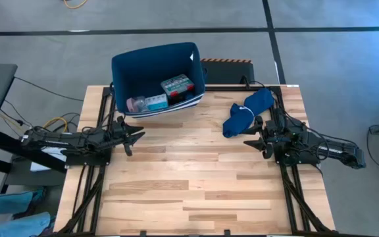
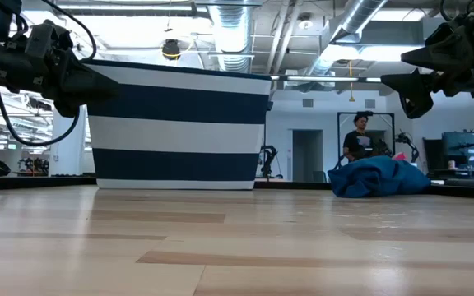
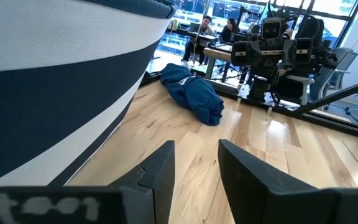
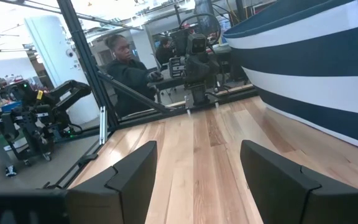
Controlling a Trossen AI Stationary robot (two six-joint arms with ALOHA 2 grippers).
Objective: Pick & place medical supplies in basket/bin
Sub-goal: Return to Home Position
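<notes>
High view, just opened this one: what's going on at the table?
The left gripper and right gripper hover at opposite sides of the light wooden table, jaws open and empty. A large navy fabric bin with striped outer walls stands at the far edge, holding a teal-green first-aid box, a pink round item and a small pale-blue box. A crumpled blue cloth lies near the right gripper.

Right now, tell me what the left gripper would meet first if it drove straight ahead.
The left gripper points across bare table, free at first. Beyond, the blue cloth bundle seems first in line, the right gripper close beside it; depth is unclear.
</notes>
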